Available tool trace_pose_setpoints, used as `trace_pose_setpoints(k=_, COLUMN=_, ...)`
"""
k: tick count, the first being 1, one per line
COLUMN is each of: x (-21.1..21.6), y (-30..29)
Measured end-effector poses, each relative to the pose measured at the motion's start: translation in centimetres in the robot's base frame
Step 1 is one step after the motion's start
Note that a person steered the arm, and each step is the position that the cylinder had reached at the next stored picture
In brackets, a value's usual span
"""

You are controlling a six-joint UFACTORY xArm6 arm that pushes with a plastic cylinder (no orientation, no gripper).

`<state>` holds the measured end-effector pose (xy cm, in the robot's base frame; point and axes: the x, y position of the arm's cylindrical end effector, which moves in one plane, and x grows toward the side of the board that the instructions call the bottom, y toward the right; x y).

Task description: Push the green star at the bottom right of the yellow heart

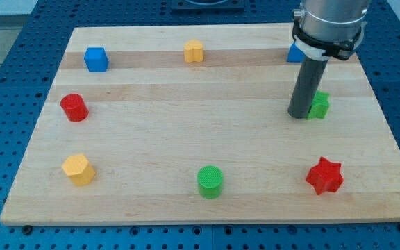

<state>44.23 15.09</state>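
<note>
A pale wooden counter [207, 139] lies on a blue perforated base [19, 42] and fills most of the frame. The arm carries no pincer, so there is no released or clenched state to tell; it ends in a dark rod descending from a grey collar at the upper right. My tip [298, 115] rests on the counter at the right of the frame, just left of the green star [320, 105], which it partly hides; whether the two touch cannot be told. A blue block [295, 53], shape hidden, shows behind the rod near the top edge. The yellow heart [194, 51] sits at the top centre, well apart from the green star. A blue cube [96, 59] occupies the upper left, a red cylinder [74, 107] the left edge below it, and a yellow hexagonal block [78, 169] the lower left. A green cylinder [210, 182] stands at the bottom centre and a red star [323, 176] at the lower right.
</note>
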Motion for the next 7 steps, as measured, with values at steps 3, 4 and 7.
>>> trace_pose_setpoints(k=3, x=3.7, y=3.6)
trace_pose_setpoints(k=4, x=1.8, y=5.7)
trace_pose_setpoints(k=7, x=-6.7, y=-10.2)
